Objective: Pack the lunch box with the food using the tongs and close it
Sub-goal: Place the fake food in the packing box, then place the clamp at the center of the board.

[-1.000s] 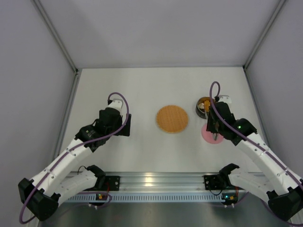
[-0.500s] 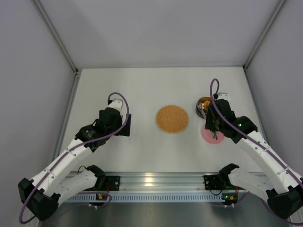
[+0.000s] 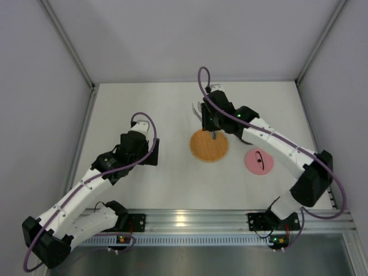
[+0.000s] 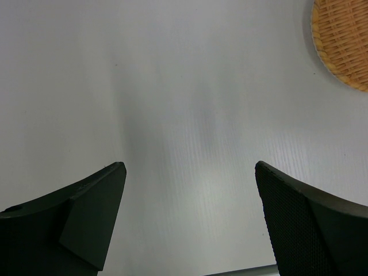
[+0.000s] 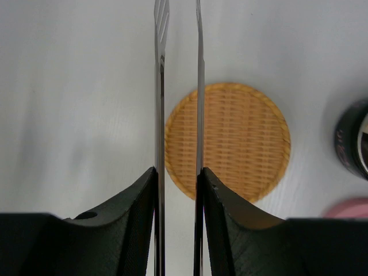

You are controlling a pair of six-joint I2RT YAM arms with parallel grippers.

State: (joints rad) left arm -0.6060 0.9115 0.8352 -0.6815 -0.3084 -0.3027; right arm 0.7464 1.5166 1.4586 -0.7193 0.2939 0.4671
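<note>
My right gripper (image 3: 207,117) hangs over the far edge of the orange woven plate (image 3: 209,145), shut on the tongs (image 5: 199,86). Their two slim silver arms run parallel between my pads and point past the plate's far left rim, with nothing between the tips (image 3: 197,108). The lunch box (image 5: 353,138) shows only as a dark wall at the right edge of the right wrist view; in the top view my arm hides it. Its pink lid (image 3: 259,160) lies flat on the table, handle up. The food is out of view. My left gripper (image 4: 188,167) is open over bare table.
The orange plate (image 5: 230,141) has nothing on it, and its rim shows at the top right of the left wrist view (image 4: 345,40). Grey walls close in the table on three sides. A metal rail (image 3: 190,221) runs along the near edge.
My right arm has swung left and away from the lid and bowl to the plate's far edge, carrying the tongs. The pink lid is now uncovered. The left arm has not moved.
</note>
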